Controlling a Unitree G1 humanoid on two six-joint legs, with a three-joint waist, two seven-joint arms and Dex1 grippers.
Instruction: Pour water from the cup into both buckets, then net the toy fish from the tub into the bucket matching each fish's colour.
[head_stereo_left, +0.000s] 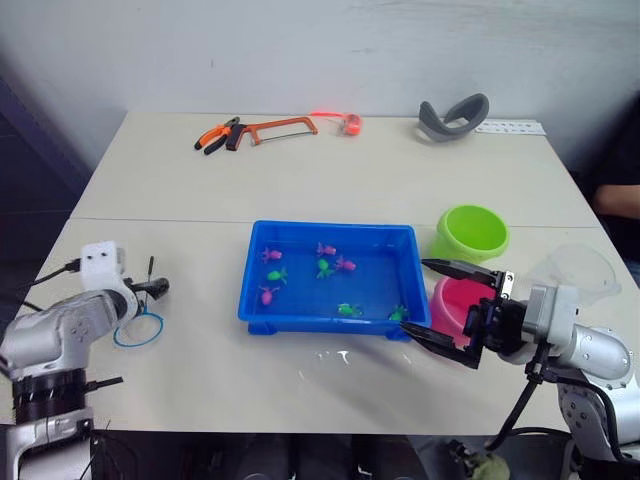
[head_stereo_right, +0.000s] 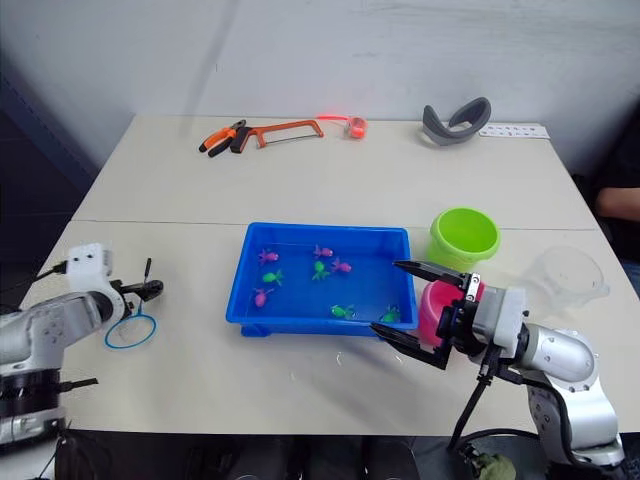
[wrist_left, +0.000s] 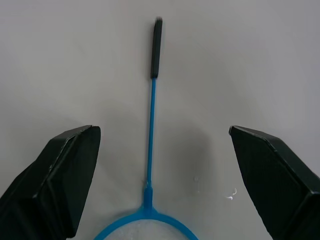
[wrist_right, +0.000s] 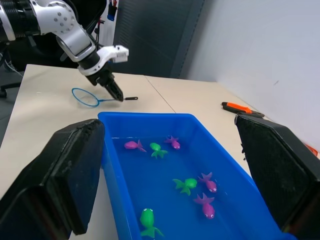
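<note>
1. Between the spread black fingers of the left gripper (wrist_left: 160, 175) lies the net (head_stereo_left: 139, 326), flat on the table (head_stereo_left: 330, 170); the jaws stand wide, one to each side of the thin stick, and hold nothing.

2. Judging by its build, the net will be very light and a little springy. The dark grip at the far end of the handle (wrist_left: 156, 49) looks the best place to pinch, since the bare blue shaft is thin and may roll or slip out of flat pads (a hold on the hoop itself would likely bend it).

3. It has a light blue round rim with fine, nearly see-through mesh, and a blue stick ending in the black sleeve.

4. Across the table, the right gripper (head_stereo_left: 452, 312) is also wide open and empty, poised just in front of the pink bucket (head_stereo_left: 455, 303), near the blue tub (head_stereo_left: 330, 276).

5. Water fills the tub, where the toy fish (wrist_right: 186, 184) float apart from one another, some magenta and some green; they look tiny, slick and easily pushed about.

6. Behind the pink bucket stands the lime green bucket (head_stereo_left: 470, 232), and the clear cup (head_stereo_left: 578, 268) sits to the right of both.
</note>
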